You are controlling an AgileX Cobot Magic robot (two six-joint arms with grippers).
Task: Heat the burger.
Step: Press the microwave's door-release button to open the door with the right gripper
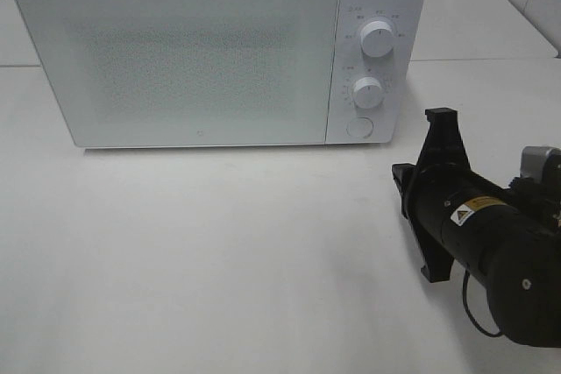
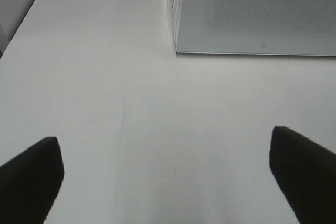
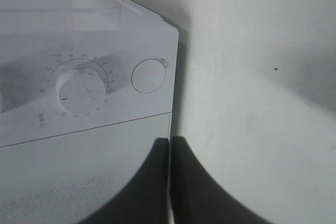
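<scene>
The burger shows in no view. The white microwave [image 1: 202,50] stands at the back of the table with its frosted door [image 1: 175,59] closed. My right gripper [image 1: 401,183] is shut with nothing between its fingers, hovering a little in front of the microwave's lower right corner. In the right wrist view its closed fingertips [image 3: 169,150] point at the door's edge, near the round door button [image 3: 148,75] and the timer knob [image 3: 81,85]. My left gripper [image 2: 165,148] is open and empty over bare table, with the microwave [image 2: 252,9] ahead of it.
The control panel carries two white knobs [image 1: 378,39] [image 1: 367,92] and a round button [image 1: 358,126]. White table [image 1: 219,251] spreads in front of the microwave. The right arm's black body [image 1: 500,260] fills the lower right corner.
</scene>
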